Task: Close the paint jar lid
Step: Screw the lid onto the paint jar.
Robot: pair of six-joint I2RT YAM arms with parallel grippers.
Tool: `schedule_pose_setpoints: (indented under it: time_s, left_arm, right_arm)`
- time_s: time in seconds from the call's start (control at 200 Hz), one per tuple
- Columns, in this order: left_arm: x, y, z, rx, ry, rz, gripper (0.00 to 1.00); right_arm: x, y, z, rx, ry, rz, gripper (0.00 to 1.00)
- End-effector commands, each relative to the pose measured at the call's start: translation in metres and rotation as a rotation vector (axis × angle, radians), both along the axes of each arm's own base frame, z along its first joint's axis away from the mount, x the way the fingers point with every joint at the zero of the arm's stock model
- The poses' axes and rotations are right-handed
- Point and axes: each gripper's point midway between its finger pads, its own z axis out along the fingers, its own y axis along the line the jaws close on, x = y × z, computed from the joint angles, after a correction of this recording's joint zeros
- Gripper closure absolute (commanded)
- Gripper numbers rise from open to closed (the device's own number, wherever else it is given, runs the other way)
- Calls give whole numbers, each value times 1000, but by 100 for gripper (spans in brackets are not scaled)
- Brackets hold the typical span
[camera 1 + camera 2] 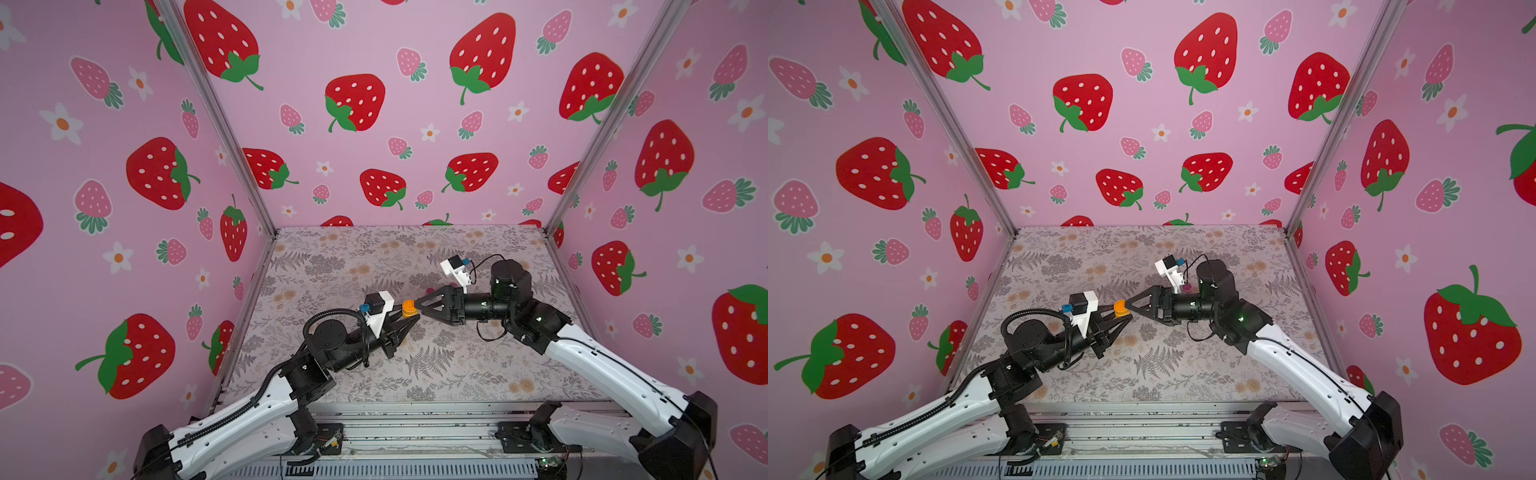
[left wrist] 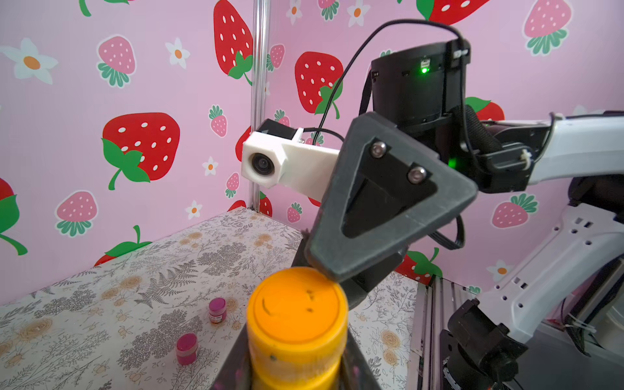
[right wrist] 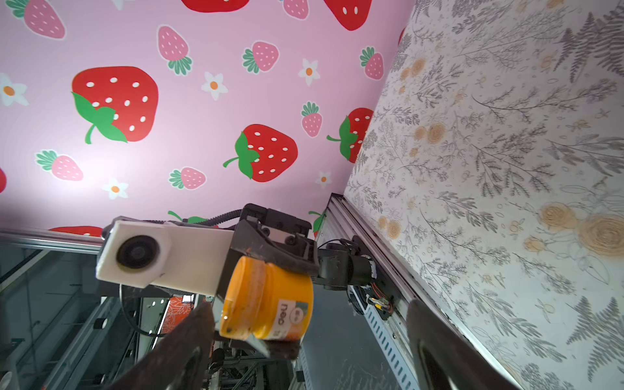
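Nearest me, the left gripper [image 1: 406, 316] is pinched tight on the body of the orange paint jar [image 2: 297, 337]. It holds the jar clear of the table [image 1: 332, 266], about upright, so the lid [image 2: 295, 300] faces up. The lid sits on the jar's mouth, though I can't tell if it's turned home. Just past it, the right gripper [image 1: 419, 306] has its jaws spread wide. Its fingers [image 3: 189, 344] stand either side of the jar, one right at the lid's rim, touching or a hair off. To my eye the job now is getting a hold on that lid and twisting. I'd centre the jaws square across the lid and close on its side wall only, not the body below. I'd also line the wrist up with the jar's axis, so the lid turns without cocking. The left must grip hard or the jar will spin with the lid. Further back, two small magenta jars [image 2: 217, 309] stand on the table, out of the way.
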Motion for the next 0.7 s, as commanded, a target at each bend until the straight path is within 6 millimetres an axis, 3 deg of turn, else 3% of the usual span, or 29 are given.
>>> schedule_pose_setpoints:
  time_s: [0.0, 0.285, 0.46, 0.695]
  left_arm:
    - [-3, -1, 17, -57, -34, -14, 100]
    - [-1, -4, 16, -51, -38, -9, 100]
    - [-1, -5, 17, -49, -40, -9, 100]
    - [-1, -4, 17, -47, -40, -10, 100]
  right_arm:
    - [-1, 7, 30, 136, -11, 29, 11]
    - [-7, 13, 26, 151, 11, 40, 16]
    - [-10, 15, 19, 148, 31, 49, 32]
    - [-10, 15, 19, 142, 39, 44, 45]
